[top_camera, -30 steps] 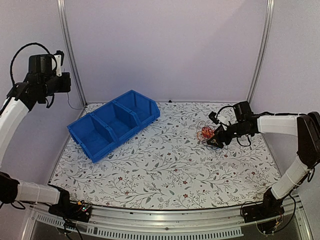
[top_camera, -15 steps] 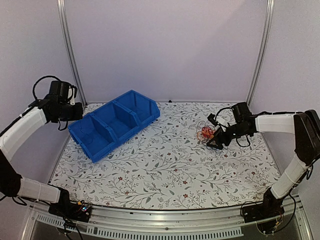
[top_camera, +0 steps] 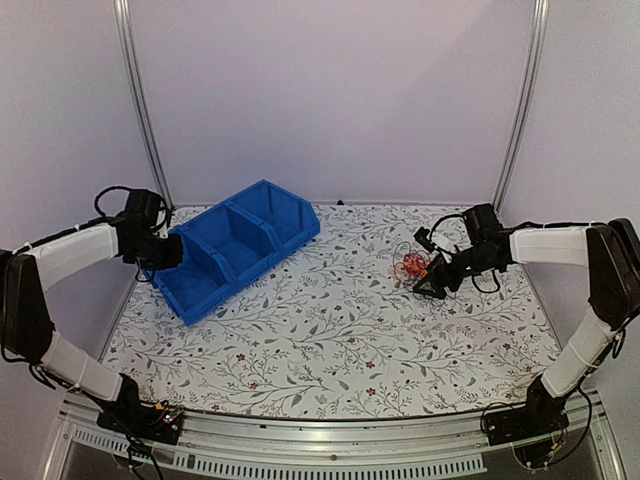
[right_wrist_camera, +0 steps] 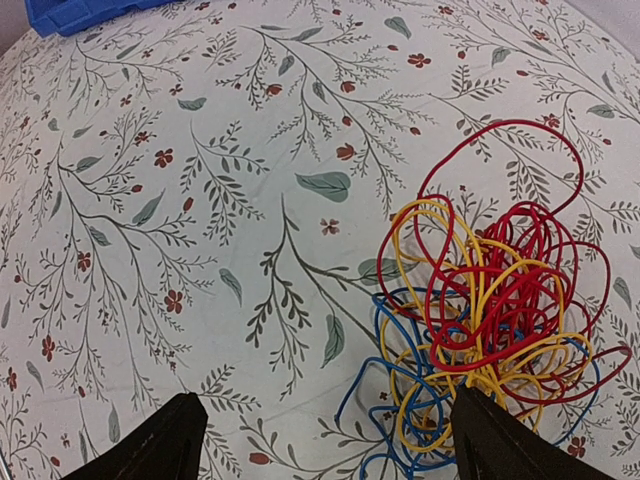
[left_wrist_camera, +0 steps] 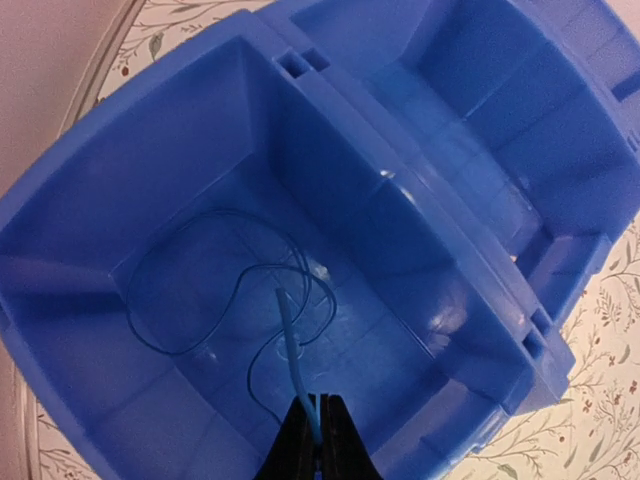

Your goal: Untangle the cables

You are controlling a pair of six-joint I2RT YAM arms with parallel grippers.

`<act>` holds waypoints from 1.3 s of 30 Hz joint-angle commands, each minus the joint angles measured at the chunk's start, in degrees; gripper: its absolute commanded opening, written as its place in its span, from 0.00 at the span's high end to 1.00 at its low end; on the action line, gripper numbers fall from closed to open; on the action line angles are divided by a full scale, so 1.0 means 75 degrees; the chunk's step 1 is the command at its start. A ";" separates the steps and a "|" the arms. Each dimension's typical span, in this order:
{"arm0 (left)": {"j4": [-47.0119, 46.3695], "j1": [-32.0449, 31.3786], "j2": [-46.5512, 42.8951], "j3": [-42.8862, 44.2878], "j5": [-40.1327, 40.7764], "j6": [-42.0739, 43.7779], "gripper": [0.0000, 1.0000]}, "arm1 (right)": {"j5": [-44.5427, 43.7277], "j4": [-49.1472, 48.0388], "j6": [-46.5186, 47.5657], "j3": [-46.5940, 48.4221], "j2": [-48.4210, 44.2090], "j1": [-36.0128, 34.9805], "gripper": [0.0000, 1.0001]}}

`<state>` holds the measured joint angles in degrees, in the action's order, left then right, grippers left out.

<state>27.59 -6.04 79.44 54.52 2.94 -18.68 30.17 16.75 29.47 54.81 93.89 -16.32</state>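
Now: one blue wire at the bin, a knot on the table

We see a table covered in a white cloth printed with leaves and small red flowers, closed in by pale lilac walls with metal posts at the back corners. A blue bin with three compartments lies slantwise at the far left. In its end compartment, the one nearest the left arm, a thin blue wire curls in loose loops on the floor.

The left gripper hangs over that compartment, its fingers pressed together on one end of the blue wire. Well apart, at the right of the table, a tangle of cables in red, yellow and blue lies on the cloth. The right gripper sits low beside it, fingers spread wide and holding nothing; the tangle seems just ahead of them, though we cannot be sure whether they touch it.
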 commanded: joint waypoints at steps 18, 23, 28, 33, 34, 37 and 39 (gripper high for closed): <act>0.0647 0.0208 0.0291 0.0872 0.0108 -0.0046 0.56 | 0.0083 0.0180 0.0112 0.0227 0.0202 0.0043 0.10; 0.1128 0.0218 -0.0393 0.1493 0.0481 0.0077 0.50 | 0.0136 0.0222 0.0113 0.0260 0.0263 0.0036 0.09; 0.1148 0.0208 -0.0946 0.1753 0.0416 0.0291 0.48 | 0.0199 0.0304 0.0084 0.0352 0.0329 0.0021 0.09; 0.0216 -0.0168 -0.1703 0.1383 -0.1518 0.0436 0.48 | -0.0125 0.0086 -0.0118 0.0438 -0.0063 0.0107 0.09; -0.0015 -0.0377 -0.1877 0.1253 -0.1543 0.0364 0.49 | -0.0297 -0.0045 -0.0279 0.0485 -0.0312 0.0215 0.10; -0.0511 -0.1057 -0.2346 0.1001 -0.1122 0.0059 0.51 | 0.0061 0.0064 -0.0870 0.1036 -0.0609 0.1035 0.17; -0.0919 -0.1538 -0.2656 0.0783 -0.1151 0.0043 0.52 | -0.0022 0.0401 -0.0950 0.1586 -0.0470 0.1406 0.22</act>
<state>28.21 -12.12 63.33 62.89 -3.64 -17.43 30.35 19.18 26.30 59.02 92.79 -11.77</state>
